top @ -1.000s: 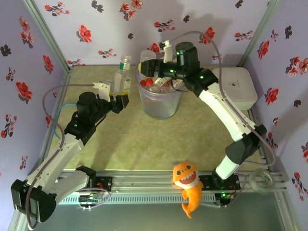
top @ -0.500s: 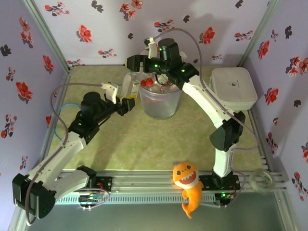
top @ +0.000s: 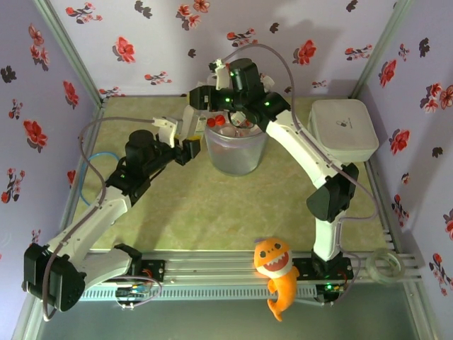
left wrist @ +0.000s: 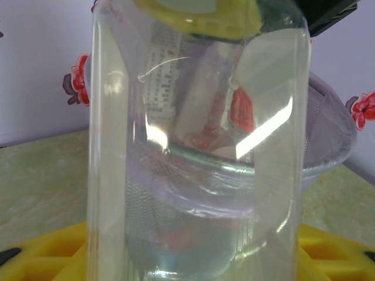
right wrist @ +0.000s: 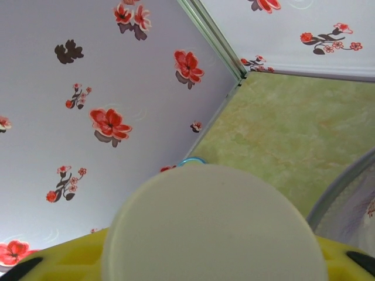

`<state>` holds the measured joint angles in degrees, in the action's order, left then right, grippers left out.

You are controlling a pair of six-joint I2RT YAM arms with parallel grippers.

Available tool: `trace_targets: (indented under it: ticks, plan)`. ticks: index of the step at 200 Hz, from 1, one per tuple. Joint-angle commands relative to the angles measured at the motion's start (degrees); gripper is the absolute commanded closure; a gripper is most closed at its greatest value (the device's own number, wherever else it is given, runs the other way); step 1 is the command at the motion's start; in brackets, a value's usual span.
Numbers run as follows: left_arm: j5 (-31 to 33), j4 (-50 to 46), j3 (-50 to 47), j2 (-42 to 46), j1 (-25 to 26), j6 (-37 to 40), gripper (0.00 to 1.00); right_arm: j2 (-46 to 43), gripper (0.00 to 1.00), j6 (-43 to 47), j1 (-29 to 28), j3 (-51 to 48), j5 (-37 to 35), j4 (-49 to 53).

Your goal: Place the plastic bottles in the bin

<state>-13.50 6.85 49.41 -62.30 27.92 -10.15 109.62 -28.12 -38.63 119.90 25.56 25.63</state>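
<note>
The left pincer [top: 185, 146] is seen pinched on a clear bottle [left wrist: 199, 146], which is held upright just beside the left side of the bin [top: 237, 161]. In the left wrist view the bottle's lower body is flanked by yellow fingers [left wrist: 53, 257], and the bin's rim is seen through the clear plastic behind it.

The right pincer [top: 197, 100] is placed at the top of the same bottle, by the bin's left rim. In the right wrist view the bottle's white cap [right wrist: 214, 228] is seen end-on between that pincer's yellow fingers; whether the cap is actually gripped cannot be told.

Inside the bin other bottles [top: 225, 126] are piled, with red caps showing near the rim. The bin stands upright on the green counter [top: 212, 205], toward the back wall. A white lidded box [top: 343, 129] is set to the right of the bin, apart from it. An orange toy [top: 276, 273] is perched on the rail at the near edge, by the right arm's base.
</note>
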Motion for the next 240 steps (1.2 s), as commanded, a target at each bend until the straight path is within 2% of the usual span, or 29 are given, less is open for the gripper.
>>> trace_targets:
  ticks: [1, 7, 19, 23, 57, 77, 96, 119, 132, 147, 179, 223, 240]
  plan:
    - [1.2, 4.7, 3.1, 0.8, 0.2, -0.6, 0.40, -1.6, 0.54, 1.2, -0.2, 2.2, -1.2, 0.2]
    - [1.3, 4.7, 3.2, 1.1, 0.2, -0.7, 0.33, -1.9, 0.55, 1.1, -0.2, 2.3, -1.2, -0.5]
    - [1.3, 4.0, 3.7, 1.6, 0.2, -0.8, 0.06, -2.5, 0.57, 1.0, -0.1, 2.4, -1.3, -2.4]
    - [1.3, 3.5, 4.1, 1.6, 0.2, -0.7, 0.01, -2.8, 0.58, 1.0, 0.0, 2.4, -1.4, -3.2]
    - [0.9, 1.5, 6.0, 1.9, 0.0, -1.9, 0.00, -6.4, 0.65, -0.3, 3.3, 2.1, -3.0, -9.3]
    - [0.1, 3.1, 5.4, 2.8, -1.0, -3.5, 0.00, -10.1, 0.69, -2.8, 7.8, -1.1, -3.4, -14.6]
    - [-1.5, 4.6, 4.9, 3.0, -2.6, -5.9, 0.00, -12.6, 0.69, -4.8, 12.5, -2.6, -2.7, -17.2]
    - [-1.5, 2.0, 7.5, 0.0, -3.6, -8.3, 0.00, -15.3, 0.69, -6.3, 17.4, -4.9, -3.8, -19.4]
    - [-0.8, 2.3, 8.6, -2.4, -3.7, -11.3, 0.04, -16.3, 0.69, -6.7, 19.8, -6.3, -4.9, -20.4]
    - [1.0, 2.1, 10.3, -5.7, -3.9, -16.1, 0.13, -16.5, 0.69, -6.0, 21.9, -6.5, -6.9, -19.5]
    - [4.4, -0.3, 14.3, -12.3, -4.1, -24.6, 0.25, -11.2, 0.71, -3.1, 22.9, -1.3, -9.1, -15.4]
    - [7.5, -5.4, 19.4, -17.3, -3.9, -26.6, 0.40, -0.6, 0.73, -3.1, 23.0, 9.0, -7.8, -14.0]
    - [8.4, -8.1, 21.6, -19.2, -3.8, -25.7, 0.45, 3.5, 0.72, -2.2, 22.6, 15.1, -6.9, -9.6]
